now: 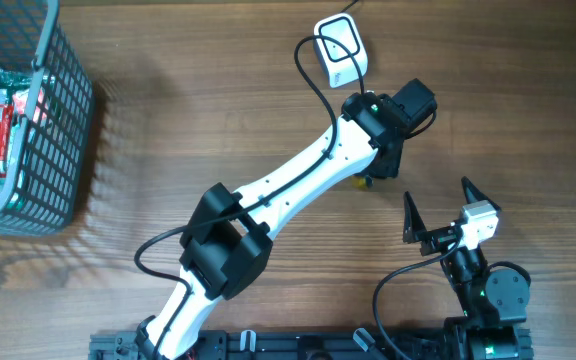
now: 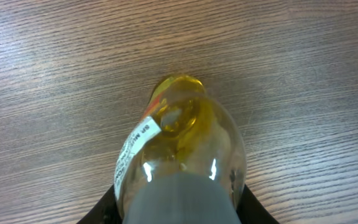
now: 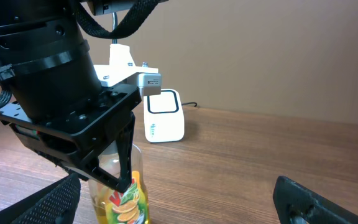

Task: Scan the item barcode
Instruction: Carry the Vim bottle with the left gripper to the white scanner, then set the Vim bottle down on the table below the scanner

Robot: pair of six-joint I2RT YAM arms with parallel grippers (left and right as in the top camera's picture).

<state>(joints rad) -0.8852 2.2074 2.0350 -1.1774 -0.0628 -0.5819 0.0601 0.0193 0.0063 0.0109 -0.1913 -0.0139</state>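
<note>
Ignoring the grey mesh basket (image 1: 63, 150) at the desk's left edge. White box-shaped barcode scanner (image 1: 340, 45) sits at the far edge. Clear bottle of yellow liquid (image 2: 185, 143) is mid-desk, just short of it, long axis vertical, clamped by the left gripper (image 1: 378, 165). Scanner lies beyond that grip. Right gripper (image 1: 436, 190) is splayed and empty by the near edge, farther off.

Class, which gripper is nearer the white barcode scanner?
Left. The left gripper, shut on the bottle, sits just in front of the barcode scanner; the right gripper stands open, closer to the near edge and to the right.
</note>
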